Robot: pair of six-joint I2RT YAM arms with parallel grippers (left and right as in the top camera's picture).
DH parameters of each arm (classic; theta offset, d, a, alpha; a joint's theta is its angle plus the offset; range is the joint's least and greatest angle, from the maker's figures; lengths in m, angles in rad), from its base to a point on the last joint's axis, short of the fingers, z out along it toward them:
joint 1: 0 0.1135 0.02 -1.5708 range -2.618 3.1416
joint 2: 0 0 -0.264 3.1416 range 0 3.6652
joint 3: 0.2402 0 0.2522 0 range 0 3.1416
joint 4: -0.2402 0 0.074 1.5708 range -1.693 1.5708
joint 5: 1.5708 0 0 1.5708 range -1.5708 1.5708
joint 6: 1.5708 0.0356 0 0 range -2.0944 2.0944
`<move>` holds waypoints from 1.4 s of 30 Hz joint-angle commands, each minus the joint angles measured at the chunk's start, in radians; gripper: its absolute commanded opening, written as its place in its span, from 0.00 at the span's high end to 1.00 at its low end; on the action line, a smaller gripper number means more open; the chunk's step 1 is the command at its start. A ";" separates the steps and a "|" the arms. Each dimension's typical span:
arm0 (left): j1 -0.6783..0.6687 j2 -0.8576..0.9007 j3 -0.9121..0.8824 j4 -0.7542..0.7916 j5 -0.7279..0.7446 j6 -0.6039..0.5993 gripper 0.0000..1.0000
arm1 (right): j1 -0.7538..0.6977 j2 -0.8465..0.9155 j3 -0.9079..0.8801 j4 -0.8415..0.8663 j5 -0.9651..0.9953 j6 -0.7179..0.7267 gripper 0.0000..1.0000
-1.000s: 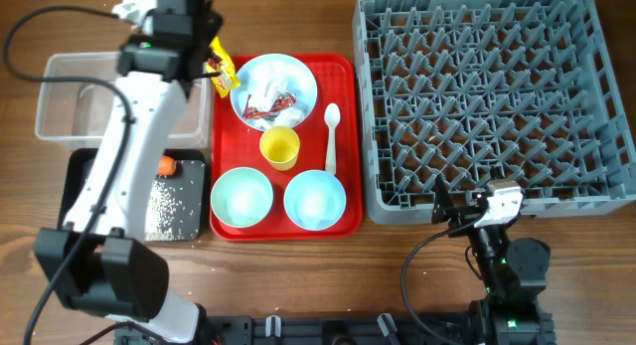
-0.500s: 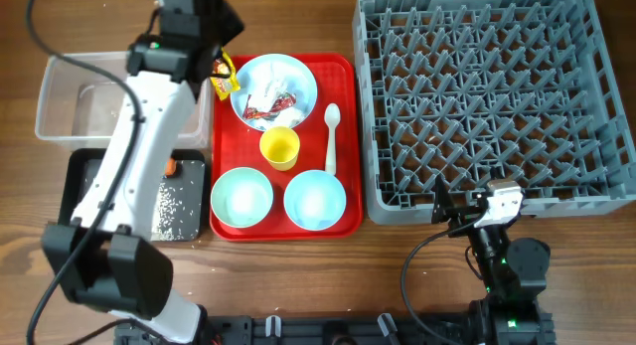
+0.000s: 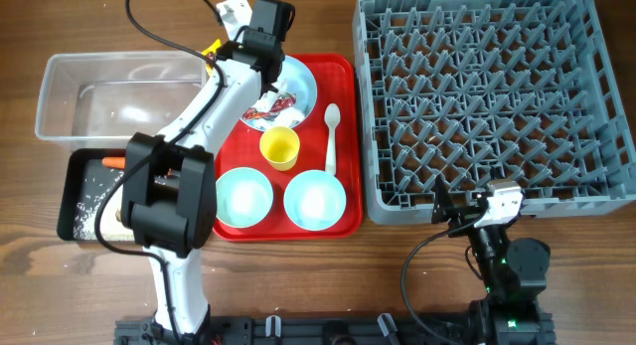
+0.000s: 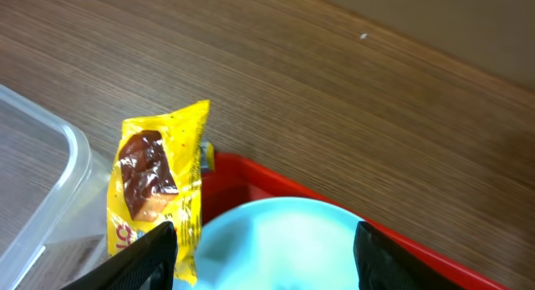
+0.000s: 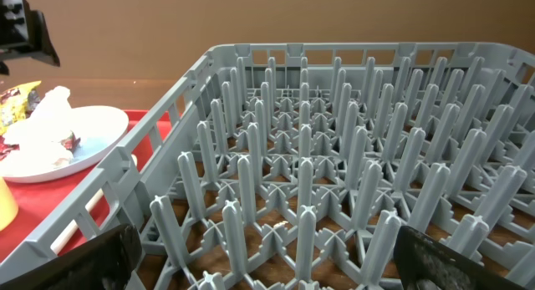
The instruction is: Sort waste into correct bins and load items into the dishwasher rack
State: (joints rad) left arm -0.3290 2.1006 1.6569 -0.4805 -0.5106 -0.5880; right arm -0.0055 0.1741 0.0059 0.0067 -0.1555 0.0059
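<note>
While both jaws gape, the yellow scrap [image 4: 155,190] runs lengthwise beside the clear tub [image 4: 77,156].

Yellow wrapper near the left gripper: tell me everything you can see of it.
The small yellow crinkled foil-like wrapper carries a brown food picture and red lettering near its lower end. It stands nearly upright, slightly tilted, over the gap between the clear plastic tub and the flat red tray. The left gripper is open, not clamped on it; its lower edge meets one finger, and whether they touch is unclear.
</note>
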 commanded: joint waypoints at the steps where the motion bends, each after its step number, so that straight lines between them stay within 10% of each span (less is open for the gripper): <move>1: 0.001 0.049 -0.001 0.010 -0.095 0.005 0.32 | -0.003 -0.003 -0.001 0.004 0.006 -0.005 0.00; 33: 0.043 0.145 -0.004 -0.071 -0.121 -0.120 0.24 | -0.003 -0.003 -0.001 0.004 0.007 -0.005 0.00; 42: 0.063 0.145 -0.004 -0.084 -0.108 -0.127 0.37 | -0.003 -0.003 -0.001 0.004 0.007 -0.005 0.00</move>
State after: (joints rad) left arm -0.2714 2.2341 1.6569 -0.5671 -0.6147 -0.6975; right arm -0.0055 0.1741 0.0063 0.0067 -0.1551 0.0055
